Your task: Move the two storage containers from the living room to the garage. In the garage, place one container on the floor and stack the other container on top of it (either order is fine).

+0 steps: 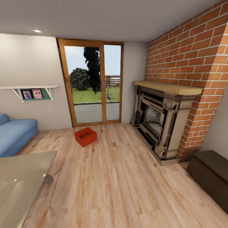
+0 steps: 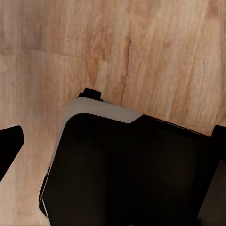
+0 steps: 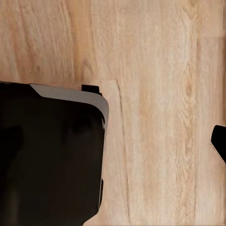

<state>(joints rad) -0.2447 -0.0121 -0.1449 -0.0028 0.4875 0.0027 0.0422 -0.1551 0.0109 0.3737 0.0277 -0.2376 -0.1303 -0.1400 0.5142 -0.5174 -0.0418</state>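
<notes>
Presently in living room: one storage container [image 1: 85, 136] on wood plank floor [image 1: 120, 177] before glass doors [image 1: 92, 82], ungrasped. Second container unlocated. Both grippers: jaw state cannot be told. Transport and stacking outstanding.

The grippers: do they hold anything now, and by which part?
Nothing is held. The only storage container in view sits apart on the wood plank floor, by the glass doors.

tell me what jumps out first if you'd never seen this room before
The red-orange storage container stands out, sitting alone on the light wood plank floor in front of the wood-framed glass doors. To the right, a red brick wall rises above an ornate fireplace. A blue sofa sits at the left edge, with a glass-topped table nearer the camera.
</notes>
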